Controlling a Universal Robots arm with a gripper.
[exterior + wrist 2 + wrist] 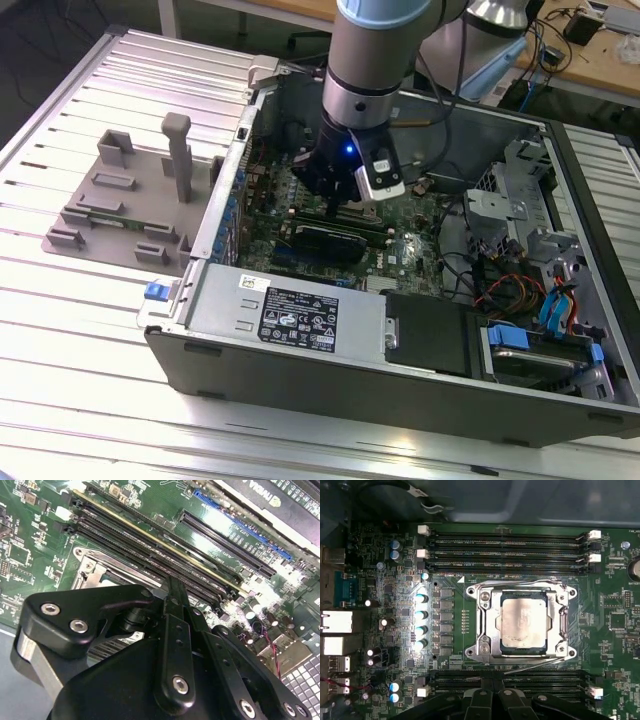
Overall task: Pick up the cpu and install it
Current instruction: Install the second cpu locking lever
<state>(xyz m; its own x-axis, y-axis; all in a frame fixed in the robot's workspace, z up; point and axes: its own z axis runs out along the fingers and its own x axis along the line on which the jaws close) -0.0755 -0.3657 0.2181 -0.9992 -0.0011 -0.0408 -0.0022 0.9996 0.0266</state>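
The cpu [522, 625], a silvery-grey square chip, lies flat inside the motherboard socket [482, 625], with the metal socket frame around it. In the first wrist view my gripper [494, 696] sits at the near edge of the socket, above the memory slots, and holds nothing. Its black fingers [173, 610] stand together, shut, in the second wrist view, and part of the socket frame [92, 570] shows just past them. In the exterior view the arm reaches down into the open computer case [300, 320], and my gripper [345, 208] hangs low over the motherboard.
Memory slots [510, 550] run on both sides of the socket. A black graphics card [325, 240] lies close to the gripper. A row of capacitors [421, 620] stands beside the socket. Drive bays and cables [530, 290] fill the exterior view's right. A grey fixture [130, 195] stands outside the case.
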